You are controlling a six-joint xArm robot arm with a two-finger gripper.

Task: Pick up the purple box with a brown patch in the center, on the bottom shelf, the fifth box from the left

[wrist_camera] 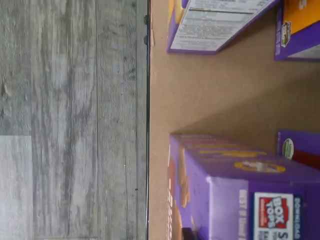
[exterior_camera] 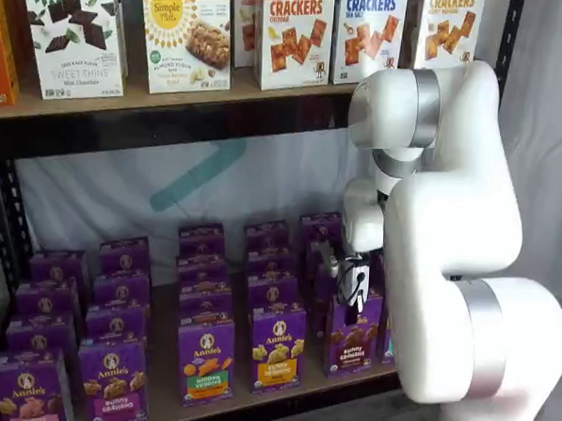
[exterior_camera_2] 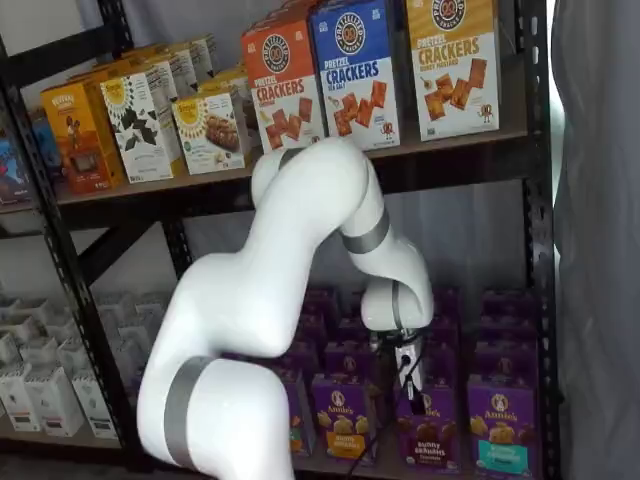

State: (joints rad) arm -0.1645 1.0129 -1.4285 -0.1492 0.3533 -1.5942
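The purple box with the dark brown grahams at its centre stands at the front of the bottom shelf (exterior_camera: 243, 402), seen in both shelf views (exterior_camera: 353, 338) (exterior_camera_2: 430, 428). My gripper (exterior_camera: 354, 292) (exterior_camera_2: 407, 378) reaches down over its top edge, at the end of the white arm. Its black fingers show only side-on, so I cannot tell whether there is a gap, and the box's top is gripped in them. The wrist view shows the brown shelf board (wrist_camera: 225, 95) and purple cartons from above; I cannot tell which of them is the target.
More purple cartons stand in rows around it: a yellow-label one (exterior_camera: 277, 348) to its left and a teal-patch one (exterior_camera_2: 498, 428) to its right. Cracker cartons (exterior_camera: 292, 32) fill the shelf above. A black upright (exterior_camera_2: 535, 250) frames the right side. Grey plank floor (wrist_camera: 70, 120) lies in front.
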